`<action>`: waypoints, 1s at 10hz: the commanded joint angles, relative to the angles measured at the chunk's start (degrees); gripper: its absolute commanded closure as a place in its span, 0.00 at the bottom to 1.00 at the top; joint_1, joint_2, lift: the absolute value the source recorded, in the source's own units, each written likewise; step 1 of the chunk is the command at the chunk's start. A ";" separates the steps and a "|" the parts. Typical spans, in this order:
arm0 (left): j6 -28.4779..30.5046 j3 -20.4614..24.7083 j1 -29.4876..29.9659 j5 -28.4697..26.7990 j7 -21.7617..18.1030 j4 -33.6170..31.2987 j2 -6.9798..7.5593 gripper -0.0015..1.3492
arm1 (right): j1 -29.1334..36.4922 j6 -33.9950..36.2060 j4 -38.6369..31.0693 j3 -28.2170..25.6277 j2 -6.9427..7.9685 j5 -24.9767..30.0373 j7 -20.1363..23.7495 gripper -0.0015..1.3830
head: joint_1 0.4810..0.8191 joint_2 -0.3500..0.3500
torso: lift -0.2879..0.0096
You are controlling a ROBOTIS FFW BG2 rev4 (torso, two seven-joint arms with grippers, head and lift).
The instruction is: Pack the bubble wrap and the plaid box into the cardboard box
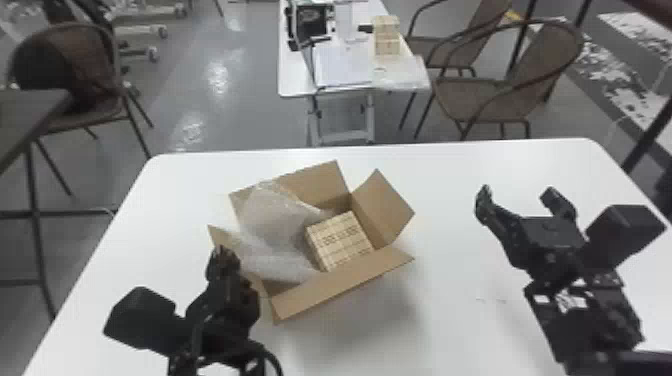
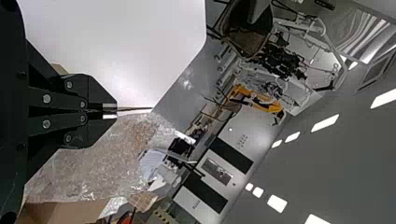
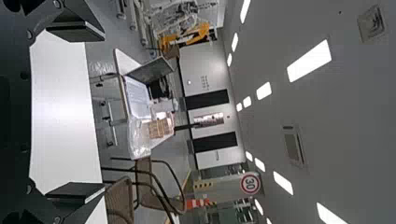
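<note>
- My L gripper [image 2: 112, 110] was closed at the L side of the cardboard box [image 1: 336, 291], w/ what looked like the edge of the L flap [image 1: 214, 236] pinched btwn its fingers.
- My R gripper [image 1: 517, 194] was open, nothing in it, over the table [image 1: 450, 320] & well apart from the box.
- Bubble wrap [image 1: 275, 220] was inside, L part of box, bunched up nr the rim; plaid box [image 1: 342, 240] was inside too, R of the wrap & skewed to the walls.
- Wrap: v. light, soft, springy, prob. slippery. Best hold = a thick fold, not one thin layer; for tucking, a flat push w/ closed fingers. Bubbles could pop, no real harm.
- Plaid box: prob. light, stiff-ish thin card. Best hold = flat fingers on 2 opp. sides, gentle; corners could dent. Both items were in, so prob. no re-grip needed.
- Flap: stiff panel, but bendy at its crease. Best hold = nr mid of free edge, swung in slowly; a hard pull could tear it or drag the whole box, prob. light.
- Main risk, imo: springy wrap pushing the flap back up, so it prob. needed pressing down 1st.
</note>
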 commanded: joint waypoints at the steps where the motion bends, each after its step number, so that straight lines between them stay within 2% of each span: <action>1: -0.32 -0.17 -0.09 0.39 0.00 -0.09 0.51 0.90 | 2.98 -2.70 0.13 -0.99 0.08 1.74 -0.88 0.12 | 0.63 0.57 | 0.64; 4: -0.58 -0.17 0.00 0.74 0.00 0.00 0.25 0.90 | 9.49 -6.56 1.45 -1.17 0.25 3.76 -2.64 0.12 | 0.63 0.54 | 0.64; 8: -0.76 0.18 0.00 0.65 0.00 0.09 0.25 0.90 | 12.39 -8.85 2.59 -1.43 0.96 2.89 -5.72 0.12 | 0.63 0.51 | 0.64; 10: -2.87 1.06 -1.67 0.74 0.00 2.20 -1.16 0.90 | 12.21 -8.85 2.86 -1.34 1.31 2.89 -5.63 0.12 | 0.63 0.52 | 0.64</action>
